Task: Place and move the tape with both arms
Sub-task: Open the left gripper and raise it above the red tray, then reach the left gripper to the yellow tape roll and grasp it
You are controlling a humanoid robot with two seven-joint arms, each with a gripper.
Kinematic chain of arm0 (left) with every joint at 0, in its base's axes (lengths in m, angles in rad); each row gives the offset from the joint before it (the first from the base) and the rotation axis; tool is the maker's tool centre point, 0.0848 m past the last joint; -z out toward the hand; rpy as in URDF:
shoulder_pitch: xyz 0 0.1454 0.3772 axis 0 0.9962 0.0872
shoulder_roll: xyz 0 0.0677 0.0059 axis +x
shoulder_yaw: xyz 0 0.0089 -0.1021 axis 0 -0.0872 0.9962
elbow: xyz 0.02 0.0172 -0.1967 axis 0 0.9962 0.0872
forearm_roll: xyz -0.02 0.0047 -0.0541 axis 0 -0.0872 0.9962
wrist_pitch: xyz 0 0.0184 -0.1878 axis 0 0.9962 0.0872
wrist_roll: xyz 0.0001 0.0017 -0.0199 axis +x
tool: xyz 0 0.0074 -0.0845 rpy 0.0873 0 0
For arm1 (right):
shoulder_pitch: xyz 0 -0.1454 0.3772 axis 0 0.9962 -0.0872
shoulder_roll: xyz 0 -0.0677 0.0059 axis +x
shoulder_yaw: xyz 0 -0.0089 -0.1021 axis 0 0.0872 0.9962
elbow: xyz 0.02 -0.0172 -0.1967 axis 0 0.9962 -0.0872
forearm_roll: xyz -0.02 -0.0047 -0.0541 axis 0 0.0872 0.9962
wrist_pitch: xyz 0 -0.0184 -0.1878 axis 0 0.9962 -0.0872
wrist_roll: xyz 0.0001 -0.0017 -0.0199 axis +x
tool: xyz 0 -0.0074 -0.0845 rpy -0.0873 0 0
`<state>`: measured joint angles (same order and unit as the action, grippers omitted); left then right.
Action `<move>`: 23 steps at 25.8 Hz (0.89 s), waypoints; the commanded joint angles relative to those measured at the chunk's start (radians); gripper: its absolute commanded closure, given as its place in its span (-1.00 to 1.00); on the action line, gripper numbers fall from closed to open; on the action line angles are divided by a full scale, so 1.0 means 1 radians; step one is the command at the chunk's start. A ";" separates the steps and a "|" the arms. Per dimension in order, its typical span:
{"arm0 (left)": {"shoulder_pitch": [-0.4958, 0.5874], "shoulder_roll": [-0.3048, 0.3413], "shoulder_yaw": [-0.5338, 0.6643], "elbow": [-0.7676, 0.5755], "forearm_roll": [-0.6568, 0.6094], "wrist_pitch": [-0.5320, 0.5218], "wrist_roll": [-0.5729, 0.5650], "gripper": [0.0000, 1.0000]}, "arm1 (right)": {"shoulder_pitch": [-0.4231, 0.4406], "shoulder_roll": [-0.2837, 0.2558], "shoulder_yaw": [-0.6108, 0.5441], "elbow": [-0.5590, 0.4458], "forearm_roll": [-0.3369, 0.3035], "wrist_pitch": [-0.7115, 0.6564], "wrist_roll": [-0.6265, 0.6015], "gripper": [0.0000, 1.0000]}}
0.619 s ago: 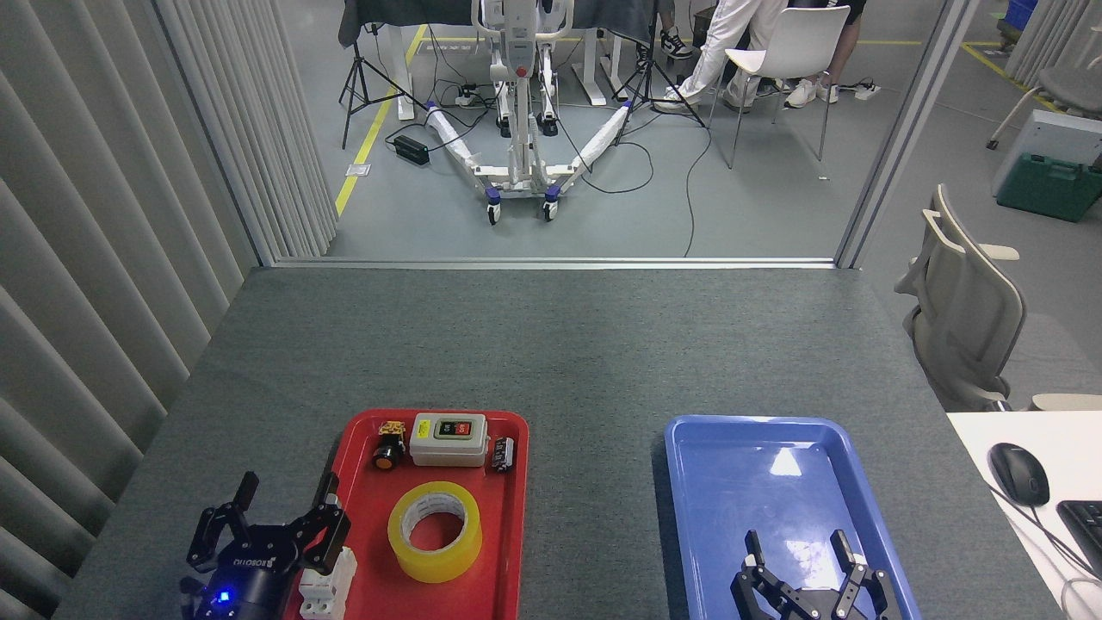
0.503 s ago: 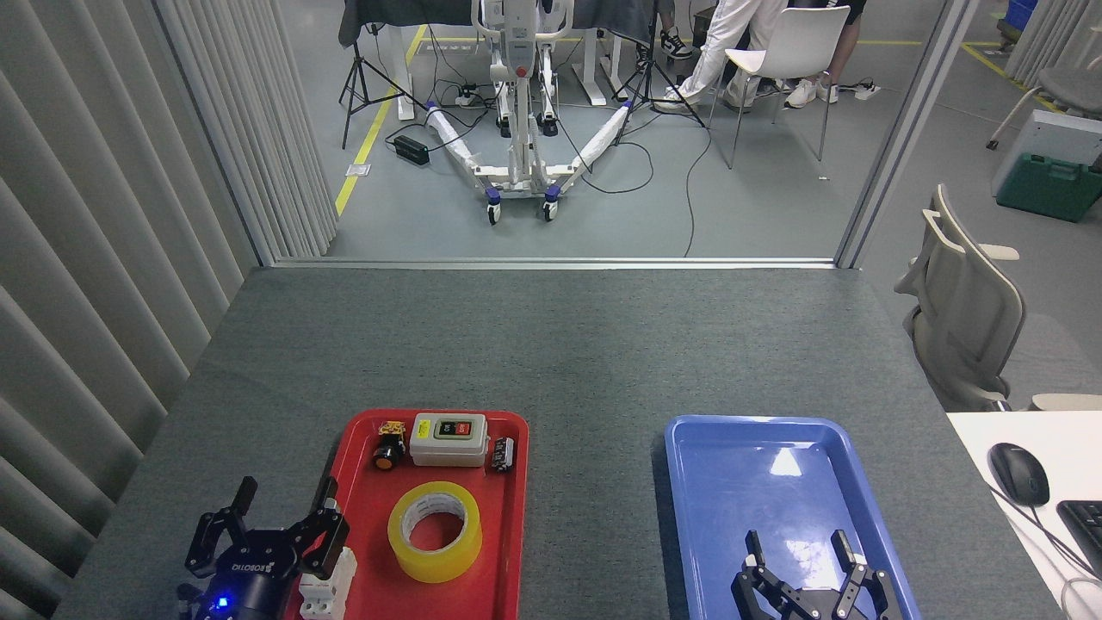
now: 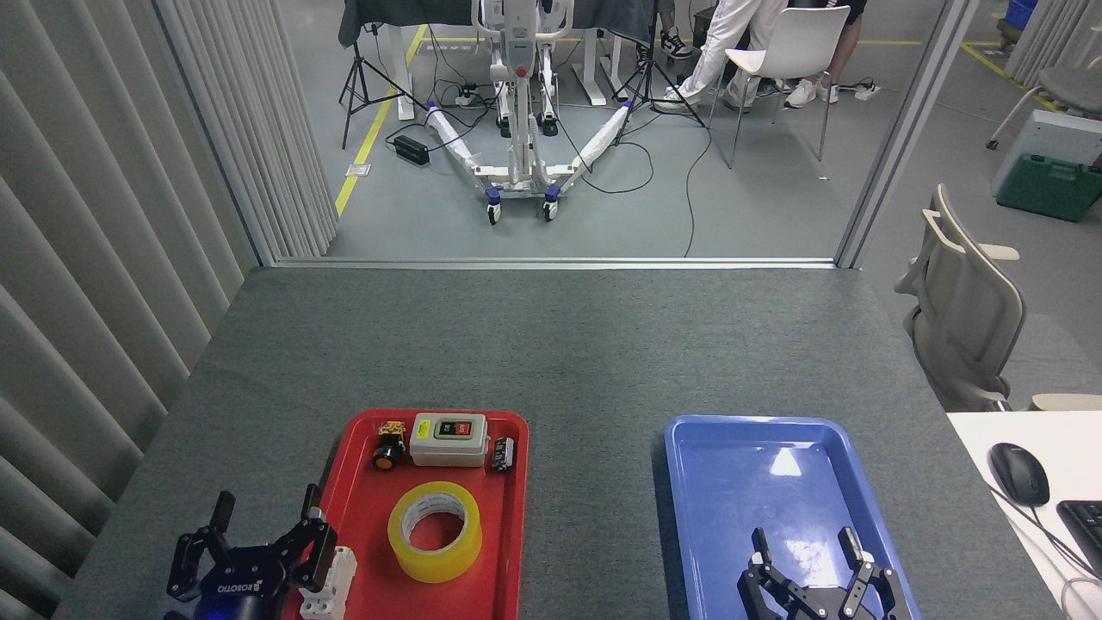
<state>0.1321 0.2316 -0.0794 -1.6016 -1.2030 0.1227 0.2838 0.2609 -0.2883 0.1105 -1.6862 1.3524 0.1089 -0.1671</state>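
The tape [image 3: 435, 530], a wide yellow roll with a white core, lies flat in the red tray [image 3: 508, 551], near the tray's middle. My left gripper [image 3: 266, 507] is at the bottom left, over the tray's left edge and left of the tape. It is open with nothing between its fingers. Over the near end of the blue tray [image 3: 697, 491] my right gripper [image 3: 804, 540] stands open and holds nothing. Both arms are mostly cut off by the bottom edge.
At the red tray's far end sit a grey switch box [image 3: 448, 438], a small black push button [image 3: 388, 452] and a small dark part [image 3: 503, 453]. A white block [image 3: 331, 585] lies by my left gripper. A white desk with a mouse [image 3: 1018, 473] is at right.
My left gripper has drawn back toward the bottom edge and slightly left. The right gripper has also slipped a little lower. The tape has not moved.
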 commanded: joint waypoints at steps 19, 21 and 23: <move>-0.062 0.012 -0.040 -0.024 0.003 -0.008 -0.290 -1.00 | 0.003 0.003 -0.009 0.000 0.001 -0.002 -0.003 -1.00; -0.085 0.012 -0.040 -0.089 0.003 -0.005 -0.466 -1.00 | 0.003 0.003 -0.009 0.000 0.002 -0.002 -0.003 -1.00; -0.124 0.012 -0.040 -0.104 0.003 -0.006 -0.620 -1.00 | 0.003 0.003 -0.011 0.000 0.002 -0.002 -0.003 -1.00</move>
<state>0.0522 0.2432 -0.1184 -1.6674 -1.1995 0.1157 -0.1346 0.2638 -0.2856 0.1006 -1.6858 1.3540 0.1074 -0.1706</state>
